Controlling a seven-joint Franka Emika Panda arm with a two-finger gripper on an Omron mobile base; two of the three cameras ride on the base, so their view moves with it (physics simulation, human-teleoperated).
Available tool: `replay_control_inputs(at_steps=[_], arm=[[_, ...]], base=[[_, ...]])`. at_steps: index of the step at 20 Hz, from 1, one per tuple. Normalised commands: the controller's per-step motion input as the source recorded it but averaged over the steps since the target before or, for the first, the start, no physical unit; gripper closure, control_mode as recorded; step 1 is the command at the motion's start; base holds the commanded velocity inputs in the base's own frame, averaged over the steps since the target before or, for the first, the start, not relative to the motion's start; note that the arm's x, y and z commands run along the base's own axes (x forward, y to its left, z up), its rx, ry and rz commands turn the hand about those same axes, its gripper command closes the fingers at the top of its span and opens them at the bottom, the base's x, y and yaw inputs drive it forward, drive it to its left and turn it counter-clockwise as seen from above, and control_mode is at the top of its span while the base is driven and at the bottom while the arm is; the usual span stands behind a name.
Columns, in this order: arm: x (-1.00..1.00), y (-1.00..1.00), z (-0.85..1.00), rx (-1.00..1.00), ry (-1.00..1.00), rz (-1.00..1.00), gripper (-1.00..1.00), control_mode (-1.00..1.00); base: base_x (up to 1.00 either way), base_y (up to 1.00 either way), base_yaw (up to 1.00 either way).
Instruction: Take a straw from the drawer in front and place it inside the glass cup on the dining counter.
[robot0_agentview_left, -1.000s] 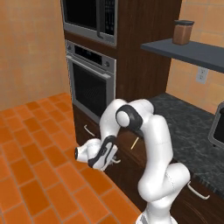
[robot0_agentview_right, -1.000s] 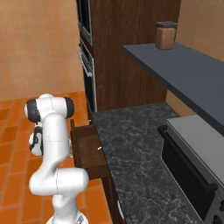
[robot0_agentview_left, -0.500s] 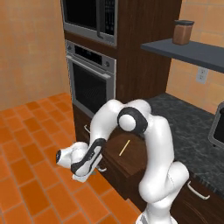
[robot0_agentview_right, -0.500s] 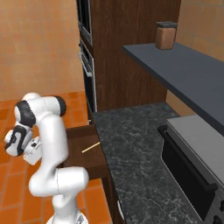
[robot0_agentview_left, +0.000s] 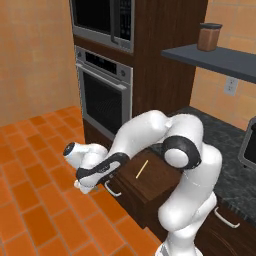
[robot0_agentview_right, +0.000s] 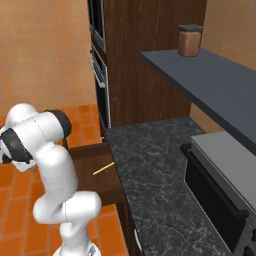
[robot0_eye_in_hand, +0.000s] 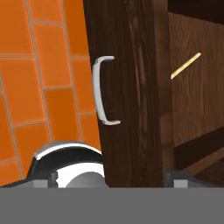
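- Spreading across the near left, the orange tiled floor runs up to the cabinets.
- A tall dark wood cabinet column stands at the far side, with a steel oven set into it.
- A dark grey speckled countertop runs along the right, just beside the column.
- The white arm bends down and to the left, reaching low in front of the cabinets.
- The drawer, dark brown wood, stands open below the countertop edge, its front towards the floor.
- The gripper hangs low over the tiles, just beside the left end of the drawer front. Its jaws are spread open. The hand view shows nothing between them.
- The curved silver handle sits on the drawer front, apart from the gripper.
- The straw, thin and pale yellow, lies flat and slanted on the drawer floor. It is alone there and well clear of the gripper. It shows the same way from the right base and from the hand.
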Motion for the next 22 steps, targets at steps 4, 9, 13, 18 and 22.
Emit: replay_control_inputs(at_steps=[4, 9, 13, 18, 22], arm=[[0.21, -0.83, 0.98, 0.36, 0.02, 0.00, -1.00, -1.00], [0.71, -0.64, 0.47, 0.26, 0.04, 0.00, -1.00, -1.00], [0.69, -0.34, -0.19, 0.03, 0.00, 0.00, -1.00, -1.00], [0.55, -0.24, -0.43, 0.00, 0.00, 0.00, -1.00, -1.00], [0.29, -0.33, -0.34, 0.03, 0.00, 0.00, -1.00, -1.00]], base=[[0.00, 0.00, 0.00], [0.00, 0.00, 0.00], [0.00, 0.00, 0.00], [0.00, 0.00, 0.00], [0.00, 0.00, 0.00]])
